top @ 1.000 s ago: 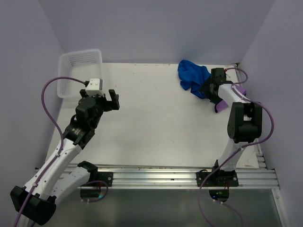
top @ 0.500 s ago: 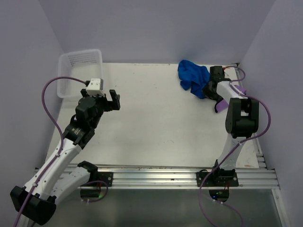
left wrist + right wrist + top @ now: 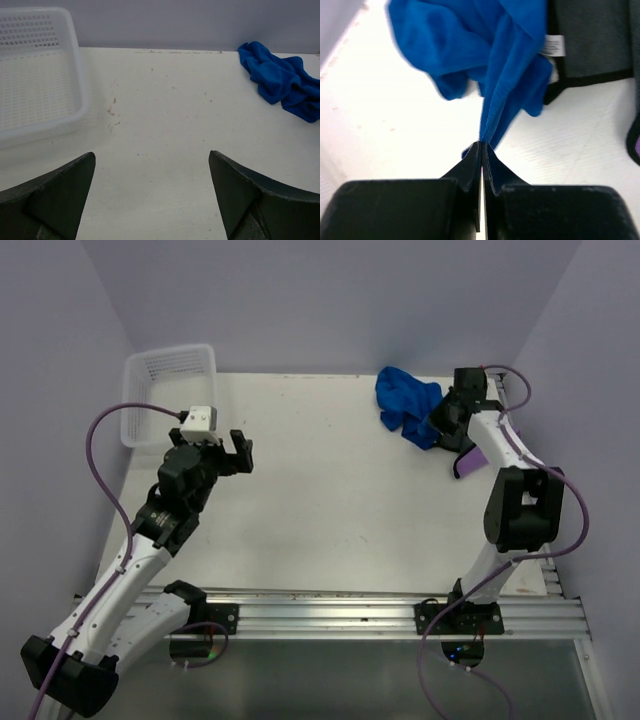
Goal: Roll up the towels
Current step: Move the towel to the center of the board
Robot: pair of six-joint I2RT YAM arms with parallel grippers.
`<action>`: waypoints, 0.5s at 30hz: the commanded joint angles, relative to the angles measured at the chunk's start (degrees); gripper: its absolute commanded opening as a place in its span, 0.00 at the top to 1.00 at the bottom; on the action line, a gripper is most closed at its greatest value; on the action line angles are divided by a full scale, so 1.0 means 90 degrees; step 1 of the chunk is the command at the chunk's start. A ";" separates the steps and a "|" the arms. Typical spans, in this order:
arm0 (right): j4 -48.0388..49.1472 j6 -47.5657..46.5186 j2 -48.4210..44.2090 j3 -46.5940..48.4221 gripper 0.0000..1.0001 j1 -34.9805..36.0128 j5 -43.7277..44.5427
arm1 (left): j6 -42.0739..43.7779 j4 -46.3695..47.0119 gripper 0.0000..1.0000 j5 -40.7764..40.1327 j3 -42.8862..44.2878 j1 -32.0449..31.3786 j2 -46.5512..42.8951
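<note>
A crumpled blue towel [image 3: 404,403] lies at the far right of the table. My right gripper [image 3: 437,428] is at its right edge. In the right wrist view the jaws [image 3: 482,146] are shut on a pinched fold of the blue towel [image 3: 485,50], which stretches away from the tips. A grey towel with a black hem [image 3: 592,40] lies beyond it, and a purple towel [image 3: 467,463] is beside the right arm. My left gripper [image 3: 227,454] hovers open over the left part of the table, nothing between its fingers [image 3: 151,156]; it sees the blue towel [image 3: 280,80] far off to the right.
A white perforated basket [image 3: 166,390] stands at the far left corner, also in the left wrist view [image 3: 75,75]. Purple walls close in the table at the back and both sides. The arms' mounting rail [image 3: 330,615] runs along the near edge.
My right gripper has shut on a fold of the blue towel, and its wrist has swung back toward the far right corner. The left arm has barely moved.
</note>
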 commanded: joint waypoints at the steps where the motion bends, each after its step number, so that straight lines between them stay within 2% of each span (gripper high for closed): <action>1: -0.0229 -0.0008 -0.0611 0.0789 1.00 0.0213 -0.0600 | 0.0034 0.0011 0.00 -0.0144 0.0263 -0.0008 -0.0144; 8: -0.2260 -0.0692 -0.0612 0.3804 1.00 0.1736 -0.1038 | 0.0122 0.0098 0.00 -0.0603 0.0194 -0.0008 -0.0251; 10: -0.2747 -0.0731 -0.0709 0.4246 1.00 0.2106 -0.1099 | 0.0142 0.0128 0.00 -0.0710 0.0165 -0.0008 -0.0290; 13: -0.2742 -0.0751 -0.1371 0.4075 1.00 0.2429 -0.1196 | 0.0055 0.0060 0.00 -0.0633 0.0194 -0.0008 -0.0359; 15: -0.2391 -0.0586 -0.2178 0.2876 1.00 0.2547 -0.1449 | -0.0091 -0.0086 0.00 -0.0468 0.0350 -0.0008 -0.0407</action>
